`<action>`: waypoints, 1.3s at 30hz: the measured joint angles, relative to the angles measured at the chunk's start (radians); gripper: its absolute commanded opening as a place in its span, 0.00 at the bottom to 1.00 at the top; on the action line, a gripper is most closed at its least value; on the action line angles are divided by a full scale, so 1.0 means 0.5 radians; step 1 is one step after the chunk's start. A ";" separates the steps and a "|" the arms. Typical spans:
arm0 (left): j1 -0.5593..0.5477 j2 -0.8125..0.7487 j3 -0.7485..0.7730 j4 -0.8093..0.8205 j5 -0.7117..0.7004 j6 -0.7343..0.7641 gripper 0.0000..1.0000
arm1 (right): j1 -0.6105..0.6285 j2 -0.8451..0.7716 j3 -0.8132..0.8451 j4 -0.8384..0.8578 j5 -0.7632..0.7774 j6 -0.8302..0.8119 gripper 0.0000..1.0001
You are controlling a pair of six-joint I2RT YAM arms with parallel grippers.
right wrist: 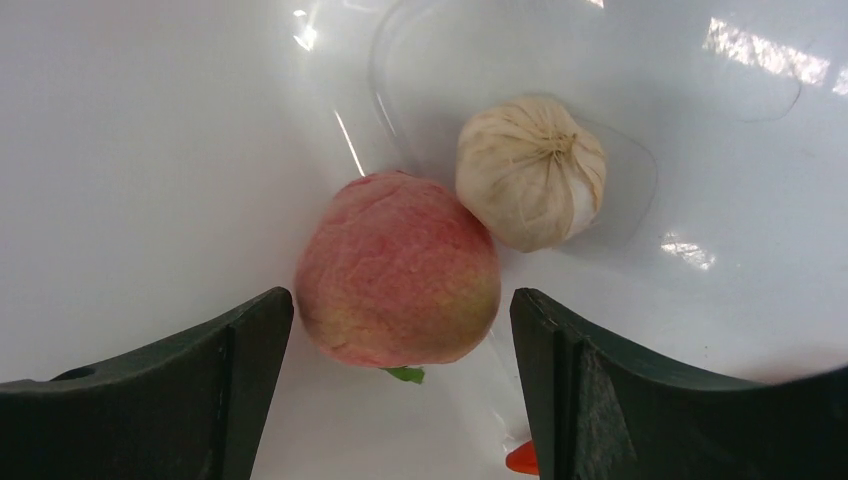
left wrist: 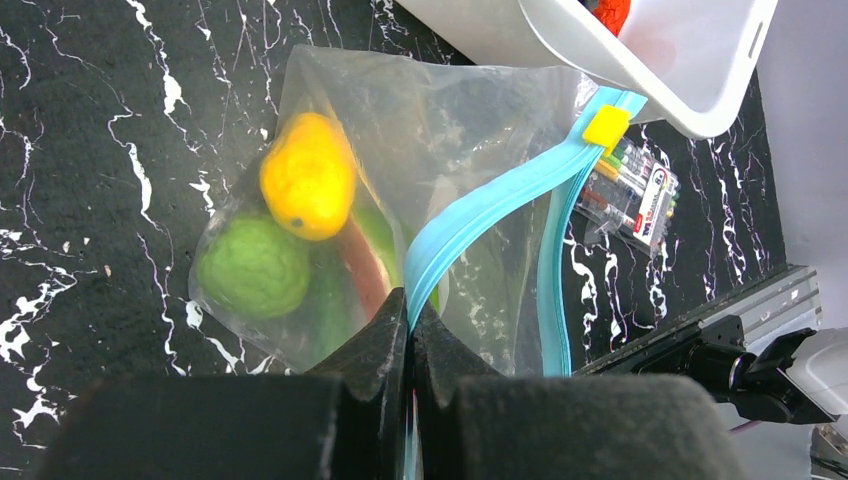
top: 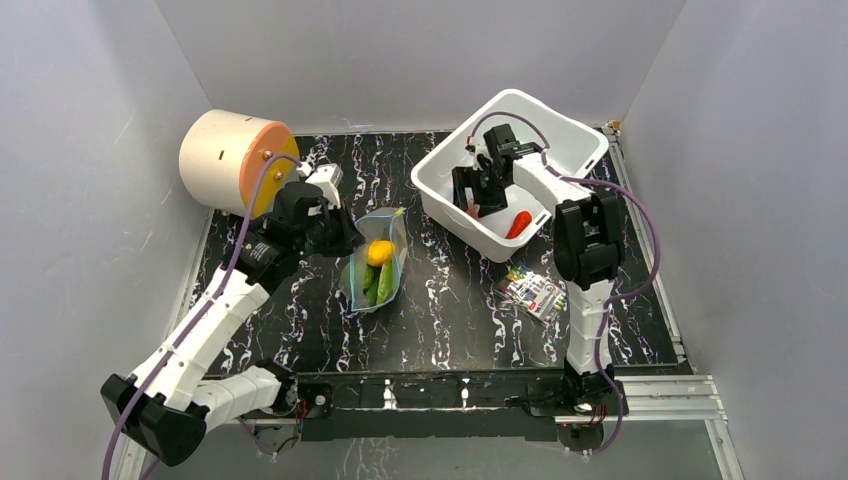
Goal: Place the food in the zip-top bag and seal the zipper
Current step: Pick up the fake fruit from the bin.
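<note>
The zip-top bag (top: pixel 375 265) lies on the black marbled table, holding a yellow fruit (left wrist: pixel 308 188) and green pieces (left wrist: pixel 255 265). Its zipper (left wrist: pixel 500 200) is a blue-teal strip with a yellow slider (left wrist: pixel 606 127). My left gripper (left wrist: pixel 410 310) is shut on the zipper strip at the bag's mouth, which gapes. My right gripper (right wrist: pixel 400 300) hangs open inside the white bin (top: pixel 560 115). A pink peach (right wrist: pixel 398 268) sits just ahead of and between its fingertips, untouched. A pale garlic bulb (right wrist: pixel 532 170) rests behind the peach. A red piece (top: pixel 518 224) lies in the bin too.
A flat colourful packet (top: pixel 532 292) lies on the table in front of the bin, right of the bag. A large cream and orange cylinder (top: pixel 235 160) lies on its side at the back left. Grey walls enclose the table on three sides.
</note>
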 measured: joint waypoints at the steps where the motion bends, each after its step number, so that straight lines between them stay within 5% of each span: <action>1: 0.000 0.002 -0.003 0.000 0.002 -0.002 0.00 | -0.002 0.020 0.011 -0.039 0.005 -0.014 0.78; 19: 0.000 0.021 -0.011 0.002 0.009 -0.047 0.00 | 0.023 0.088 0.073 -0.163 0.516 -0.078 0.49; 27: 0.000 -0.068 -0.093 0.012 0.017 -0.082 0.00 | 0.020 0.050 -0.012 0.103 0.962 -0.089 0.39; 39: 0.000 -0.027 -0.092 0.009 0.018 -0.066 0.00 | 0.011 0.043 -0.063 0.379 1.185 -0.101 0.31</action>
